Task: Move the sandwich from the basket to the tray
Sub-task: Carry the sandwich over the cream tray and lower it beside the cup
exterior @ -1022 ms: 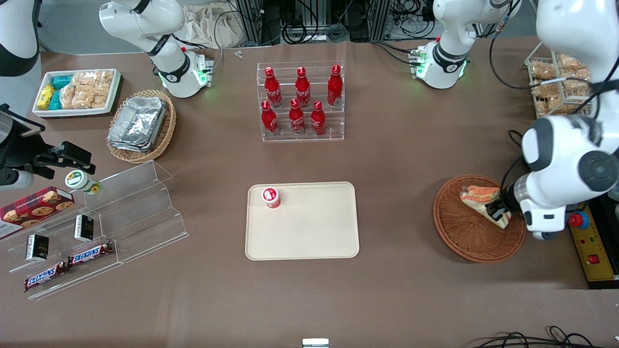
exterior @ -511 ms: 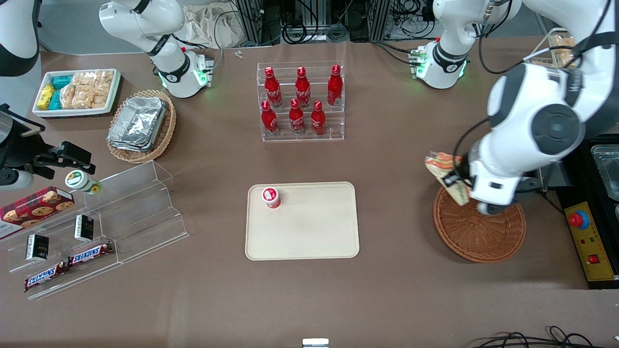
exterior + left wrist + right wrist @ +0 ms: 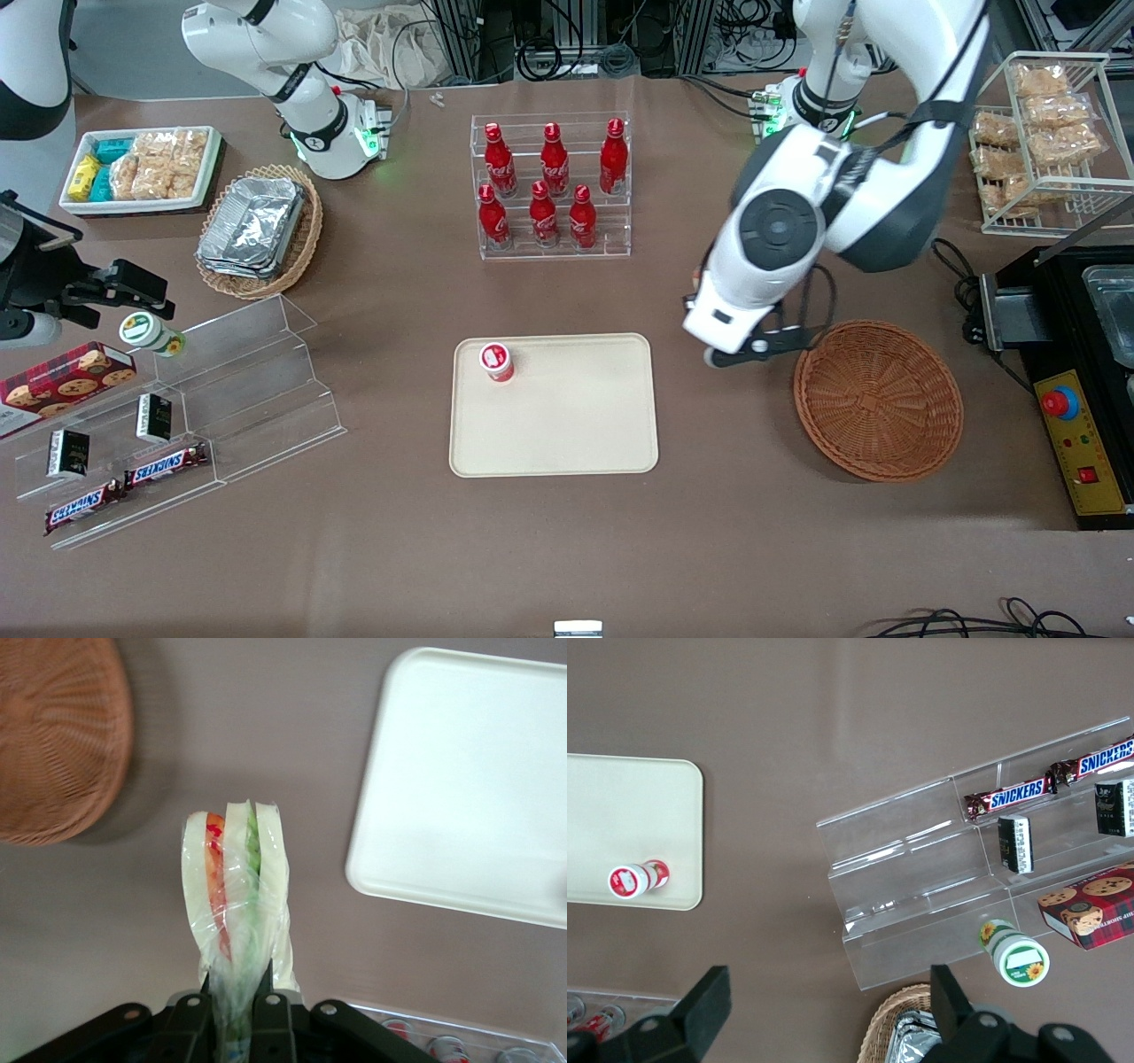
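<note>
Sweeping the front view from one edge to the other, I pass a clear stepped stand [image 3: 221, 390] with candy bars, then the tray [image 3: 567, 425], which carries only a small red-capped cup [image 3: 497, 361] at its eleven o'clock corner, with the rest of its floor bare. A rack of red bottles [image 3: 551, 184] stands at twelve o'clock from the tray. My claw [image 3: 235, 1014] hangs over bare tabletop between the tray and the basket [image 3: 877, 399], at about two o'clock from the tray. My fingers [image 3: 188, 1028] are pinched hard on the wrapped sandwich [image 3: 235, 904]; its orange and green filling shows at the cut edge, pointing away from my wrist. In the front view my own arm hides it. The basket sits at three o'clock from the tray and is empty. I judge the pickup and lift done, and the carry about halfway. What remains is to come over the tray's open floor, lower, and let go.
</note>
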